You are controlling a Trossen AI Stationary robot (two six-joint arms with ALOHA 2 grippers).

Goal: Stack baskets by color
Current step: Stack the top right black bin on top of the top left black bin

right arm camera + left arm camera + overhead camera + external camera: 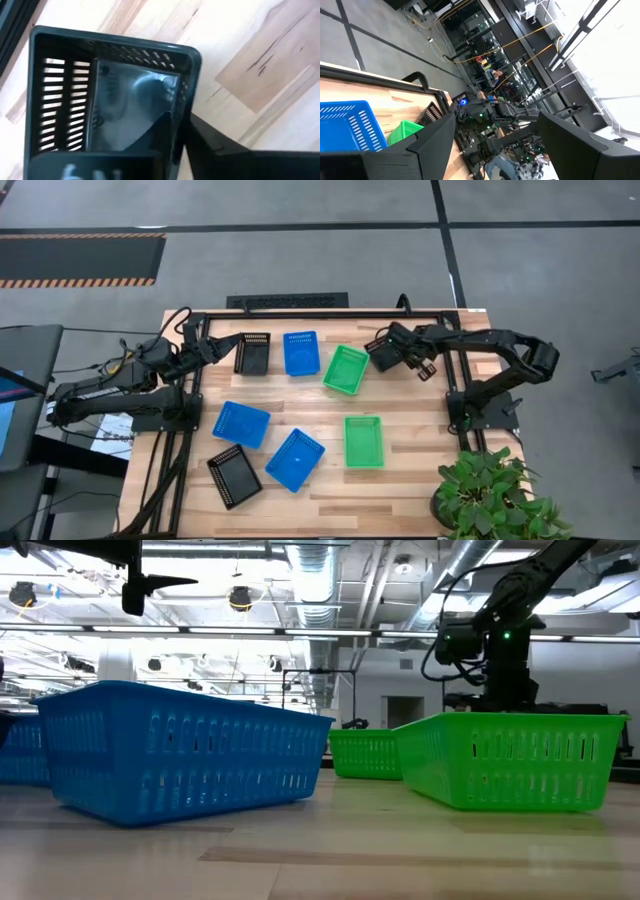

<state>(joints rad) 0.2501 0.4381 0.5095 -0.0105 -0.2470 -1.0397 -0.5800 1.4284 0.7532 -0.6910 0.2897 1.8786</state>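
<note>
Several baskets lie on the wooden table (420, 470). Along the far side stand a black one (252, 352), a blue one (301, 352) and a green one (346, 369). Nearer me are two blue (241, 424) (295, 459), a green (363, 441) and a black (234, 476). My right gripper (392, 352) is shut on another black basket (115, 105), just right of the far green one. My left gripper (225, 345) hovers open and level beside the far-left black basket, touching nothing. My right gripper grips a side wall of the black basket (184, 107) near a corner, one finger (160, 132) inside the basket and the other (210, 147) outside. The fingers come from above, slanting down. Whether the basket's bottom is on the table cannot be told.
A potted plant (495, 495) stands at the table's near right corner. A dark grille (288, 301) lies along the far edge. Bare wood shows between the near green basket and the right arm's base (480, 410).
</note>
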